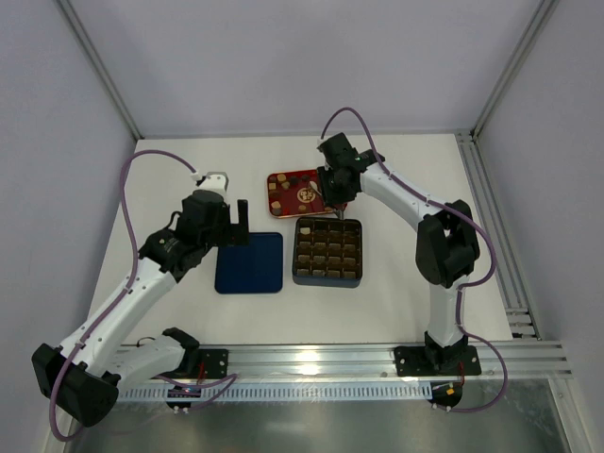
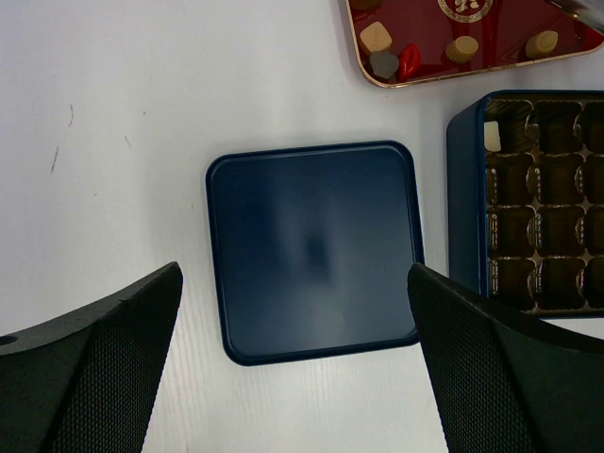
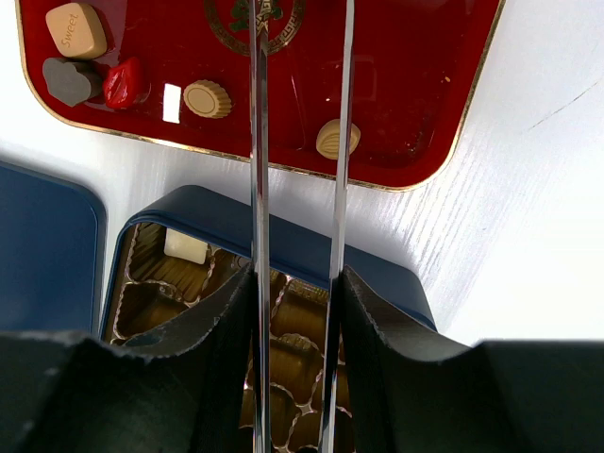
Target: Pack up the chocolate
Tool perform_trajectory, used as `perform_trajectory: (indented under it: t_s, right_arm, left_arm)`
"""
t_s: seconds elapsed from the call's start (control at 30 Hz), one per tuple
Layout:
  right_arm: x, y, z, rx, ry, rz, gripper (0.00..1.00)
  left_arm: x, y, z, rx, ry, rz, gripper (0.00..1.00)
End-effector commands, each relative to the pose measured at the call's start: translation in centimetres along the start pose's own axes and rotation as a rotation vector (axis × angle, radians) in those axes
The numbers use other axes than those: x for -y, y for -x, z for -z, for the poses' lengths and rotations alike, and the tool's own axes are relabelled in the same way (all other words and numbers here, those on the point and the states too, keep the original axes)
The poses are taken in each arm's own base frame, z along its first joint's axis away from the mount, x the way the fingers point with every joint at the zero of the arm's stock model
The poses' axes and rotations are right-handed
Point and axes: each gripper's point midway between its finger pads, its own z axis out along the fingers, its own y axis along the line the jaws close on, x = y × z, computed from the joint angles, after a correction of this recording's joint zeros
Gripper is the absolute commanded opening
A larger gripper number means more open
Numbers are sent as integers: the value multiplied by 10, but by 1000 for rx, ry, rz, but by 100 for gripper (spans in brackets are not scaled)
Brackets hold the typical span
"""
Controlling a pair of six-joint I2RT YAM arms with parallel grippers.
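Observation:
The chocolate lies as loose pieces on the red tray (image 3: pixel 415 94): a tan square (image 3: pixel 77 30), a grey heart (image 3: pixel 71 81), a red piece (image 3: pixel 123 82) and two round tan ones (image 3: pixel 208 98) (image 3: pixel 337 139). One whitish piece (image 3: pixel 186 247) sits in a corner cell of the blue gridded box (image 3: pixel 311 250). My right gripper (image 3: pixel 297 274) is shut on metal tongs (image 3: pixel 257 142), whose two blades reach over the tray and run off the top of the view. My left gripper (image 2: pixel 294 283) stands open above the blue lid (image 2: pixel 316 245), holding nothing.
From above, the red tray (image 1: pixel 293 192) lies behind the box (image 1: pixel 327 252), with the lid (image 1: pixel 250 262) to the box's left. Bare white table surrounds them. White walls and metal frame posts close in the back and sides.

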Motion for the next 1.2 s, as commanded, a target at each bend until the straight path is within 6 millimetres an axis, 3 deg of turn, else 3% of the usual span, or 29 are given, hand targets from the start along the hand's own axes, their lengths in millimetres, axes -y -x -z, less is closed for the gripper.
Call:
perform_trajectory:
  t_s: [0.0,0.37,0.6,1.17]
  right_arm:
    - [-2,22,14,66,6,7,41]
    - [-2,27,22,78,7,9,29]
    - [2,38,42,122,13,-5,29]
    - [5,40,62,157,29,-27,29]
  left_arm:
    - [0,5,2,16,4,1,100]
    - [0,6,2,18,2,2,100]
    - [0,7,3,21,1,2,100]
    - [0,7,3,21,3,2,100]
